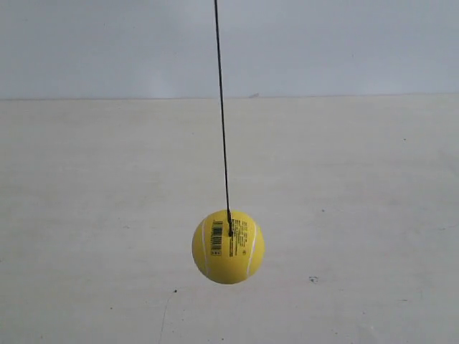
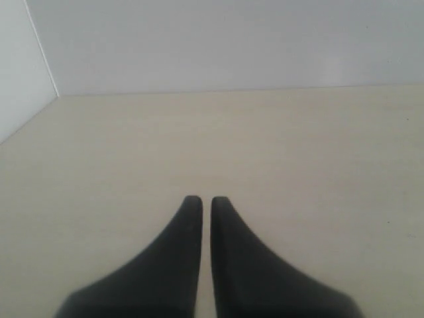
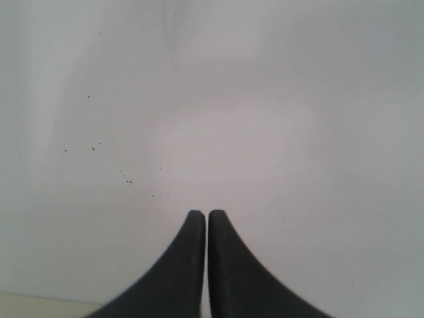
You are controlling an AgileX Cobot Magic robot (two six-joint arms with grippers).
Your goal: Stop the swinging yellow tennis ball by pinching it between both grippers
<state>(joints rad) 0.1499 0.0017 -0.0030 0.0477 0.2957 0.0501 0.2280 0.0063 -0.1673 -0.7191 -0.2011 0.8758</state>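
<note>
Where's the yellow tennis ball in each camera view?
Exterior view: the yellow tennis ball hangs on its string, lower centre.
Left wrist view: not in it; only the left gripper over the table.
Right wrist view: not in it; only the right gripper facing the wall.
Shared landmark: the table-wall line, in exterior and left wrist views.

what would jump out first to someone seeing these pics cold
The bright yellow tennis ball hangs on a thin black string, mid-frame in the exterior view, with no arm in sight there. In the wrist views, the left gripper and right gripper are black wedges closed nearly together, holding nothing.
</note>
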